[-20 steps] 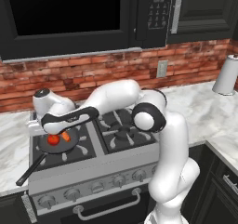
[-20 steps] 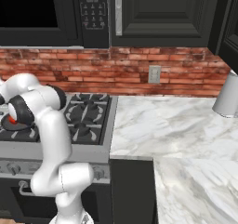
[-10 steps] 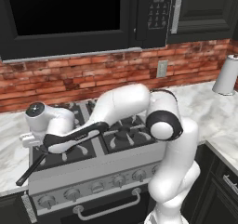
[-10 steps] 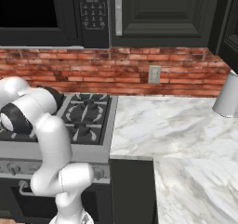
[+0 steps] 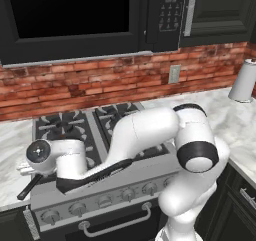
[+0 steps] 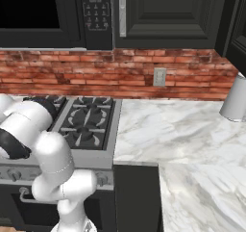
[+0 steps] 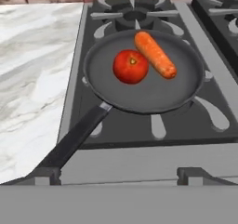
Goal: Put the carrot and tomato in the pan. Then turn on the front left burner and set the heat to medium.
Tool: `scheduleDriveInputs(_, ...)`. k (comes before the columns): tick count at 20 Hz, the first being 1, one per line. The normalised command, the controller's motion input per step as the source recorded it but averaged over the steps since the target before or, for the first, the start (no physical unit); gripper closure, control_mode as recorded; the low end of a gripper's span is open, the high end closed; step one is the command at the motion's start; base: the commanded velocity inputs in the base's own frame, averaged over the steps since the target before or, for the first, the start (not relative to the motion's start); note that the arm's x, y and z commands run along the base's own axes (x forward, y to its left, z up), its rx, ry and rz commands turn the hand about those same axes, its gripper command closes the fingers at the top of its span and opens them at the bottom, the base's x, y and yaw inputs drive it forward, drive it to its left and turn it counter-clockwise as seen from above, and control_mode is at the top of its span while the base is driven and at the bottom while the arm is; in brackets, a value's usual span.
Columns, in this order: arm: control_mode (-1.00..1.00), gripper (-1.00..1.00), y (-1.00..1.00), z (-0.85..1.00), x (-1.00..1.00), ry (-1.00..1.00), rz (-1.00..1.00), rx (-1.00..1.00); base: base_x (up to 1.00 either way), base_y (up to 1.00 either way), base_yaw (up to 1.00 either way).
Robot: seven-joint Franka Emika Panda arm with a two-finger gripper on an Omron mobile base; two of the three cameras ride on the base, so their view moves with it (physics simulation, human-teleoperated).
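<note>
Hand view: pan (image 7: 148, 90) sits centre frame on the front left burner (image 7: 158, 123), grate prongs sticking out from under its rim at the bottom and right. Tomato (image 7: 131, 66) and carrot (image 7: 155, 54) are both inside the pan, upper half of the frame, tomato left, carrot right, lying diagonally, just beside each other; contact between them unclear. Pan handle (image 7: 74, 137) runs down toward the lower left, ending over the stove's front edge near the marble counter (image 7: 32, 69). Gripper (image 7: 118, 174) tips show as two small dark blocks at the bottom edge, well apart, nothing between them, so jaws are spread. Left base view: arm is folded low across the stove (image 5: 125, 185), hand end at lower left of the frame by the stove's front left corner; pan handle tip pokes out below it. Knob row (image 5: 105, 201) is along the stove front, lower centre. Paper towel roll (image 5: 243, 81) stands at the right edge on the counter. Right base view: arm at lower left covers the left side of the stove; microwave (image 6: 53, 14) is at upper left, wall outlet (image 6: 159, 76) mid-frame on the brick.
</note>
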Motion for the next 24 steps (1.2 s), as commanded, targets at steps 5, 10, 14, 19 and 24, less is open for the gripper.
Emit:
scheduleDriveInputs(5, -1.0, -1.0, -0.07, 0.0, -0.46, -0.09, -0.01, 0.01, 0.0, 0.0, 0.0)
scheduleDriveInputs(10, -1.0, -1.0, -0.04, 0.0, -0.44, -0.13, 0.0, 0.0, 0.0, 0.0, 0.0)
scheduleDriveInputs(14, -1.0, -1.0, -0.03, -0.06, -0.36, -0.24, 0.0, 0.0, 0.0, 0.0, 0.0)
scheduleDriveInputs(19, -1.0, -1.0, -0.1, -0.15, -0.23, -0.3, 0.0, 0.0, 0.0, 0.0, 0.0)
scheduleDriveInputs(24, -1.0, -1.0, -0.16, -0.11, -0.22, -0.33, 0.0, 0.0, 0.0, 0.0, 0.0)
